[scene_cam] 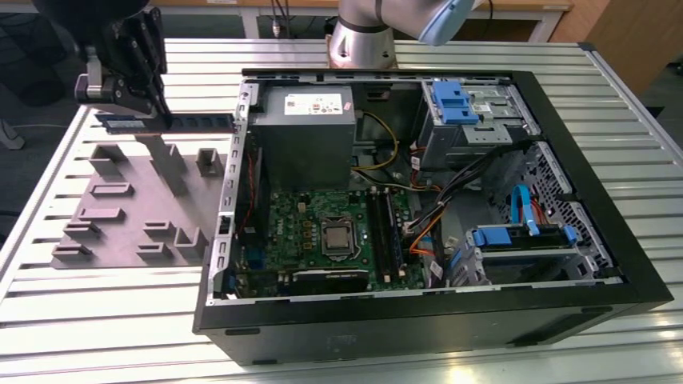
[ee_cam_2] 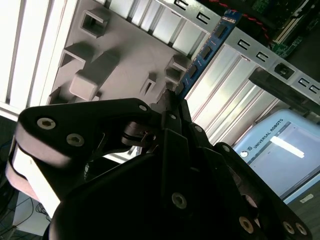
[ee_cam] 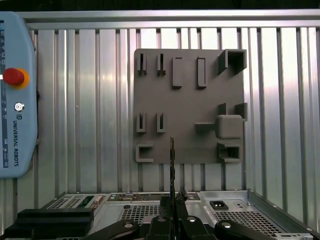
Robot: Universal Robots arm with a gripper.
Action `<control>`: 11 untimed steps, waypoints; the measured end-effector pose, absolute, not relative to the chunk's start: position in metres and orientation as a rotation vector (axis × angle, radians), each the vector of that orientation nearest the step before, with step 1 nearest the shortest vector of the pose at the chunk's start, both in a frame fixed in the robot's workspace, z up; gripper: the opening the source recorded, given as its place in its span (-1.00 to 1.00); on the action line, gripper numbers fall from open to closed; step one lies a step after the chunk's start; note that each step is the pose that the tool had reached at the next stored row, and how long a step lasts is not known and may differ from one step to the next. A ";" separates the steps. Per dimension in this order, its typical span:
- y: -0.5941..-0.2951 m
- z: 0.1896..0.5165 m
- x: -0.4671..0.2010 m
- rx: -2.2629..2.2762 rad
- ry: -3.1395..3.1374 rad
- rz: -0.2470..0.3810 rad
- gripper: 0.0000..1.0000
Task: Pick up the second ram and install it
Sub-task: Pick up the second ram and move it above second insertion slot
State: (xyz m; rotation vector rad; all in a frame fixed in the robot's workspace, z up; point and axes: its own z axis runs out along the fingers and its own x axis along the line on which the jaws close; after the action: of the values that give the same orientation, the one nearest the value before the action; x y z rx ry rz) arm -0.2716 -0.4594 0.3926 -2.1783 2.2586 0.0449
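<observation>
In the exterior view the black tool [scene_cam: 147, 112] is clamping the thin blue second ram [scene_cam: 197, 122] above the grey plastic tray [scene_cam: 117, 216], beside an open black case [scene_cam: 427, 312] holding a green motherboard [scene_cam: 320, 232]. In the second wrist view the second ram [ee_cam_2: 205, 52] is jutting past the tray [ee_cam_2: 125, 55]. In the first wrist view it is showing edge-on [ee_cam: 172, 160].

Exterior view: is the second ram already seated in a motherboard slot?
No, the hand holds the second ram in the air by the grey fixture tray, outside the computer case.
</observation>
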 end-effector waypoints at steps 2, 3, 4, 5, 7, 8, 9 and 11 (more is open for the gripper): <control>-0.459 0.393 -0.270 -2.178 2.259 0.045 -0.73; -0.459 0.393 -0.270 -2.178 2.259 0.045 -0.73; -0.459 0.393 -0.269 -2.178 2.259 0.045 -0.73; -0.459 0.393 -0.269 -2.178 2.259 0.045 -0.73; -0.459 0.393 -0.267 -2.178 2.259 0.045 -0.73; -0.459 0.393 -0.267 -2.178 2.259 0.045 -0.73; -0.459 0.393 -0.266 -2.178 2.259 0.045 -0.73; -0.459 0.393 -0.265 -2.178 2.259 0.045 -0.73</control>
State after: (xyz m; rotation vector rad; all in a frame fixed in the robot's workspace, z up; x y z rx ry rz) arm -0.2653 -0.4594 0.3926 -2.1783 2.2587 0.0447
